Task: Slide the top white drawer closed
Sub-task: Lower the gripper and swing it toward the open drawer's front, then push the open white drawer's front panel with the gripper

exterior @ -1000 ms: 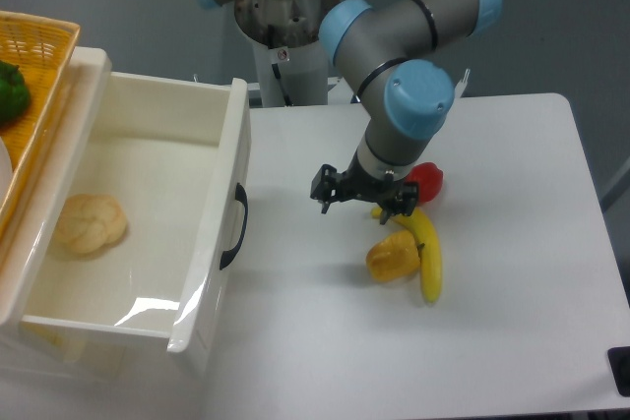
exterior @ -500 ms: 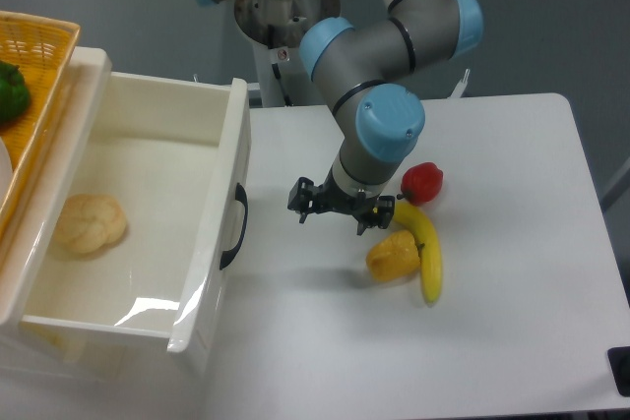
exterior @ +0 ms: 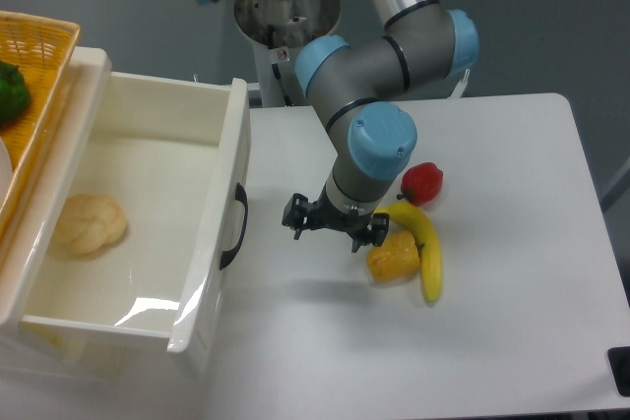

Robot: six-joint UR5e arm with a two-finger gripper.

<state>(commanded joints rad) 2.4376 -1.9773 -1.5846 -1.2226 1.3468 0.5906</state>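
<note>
The top white drawer point(exterior: 212, 233) is pulled far out to the right. Its panelled front carries a black curved handle point(exterior: 235, 226). A bread roll point(exterior: 90, 223) lies inside it. My gripper point(exterior: 334, 226) hangs above the table a short way right of the drawer front, apart from the handle. Its fingers point down, and they are open. It holds nothing that I can see.
A yellow banana point(exterior: 424, 248), a yellow pepper point(exterior: 393, 256) and a red pepper point(exterior: 422, 182) lie just right of the gripper. A woven yellow basket point(exterior: 34, 95) with a green pepper point(exterior: 12, 91) sits at the top left, above the drawer.
The gripper has moved left and a little down, from above the fruit toward the drawer front. The drawer has not moved.
</note>
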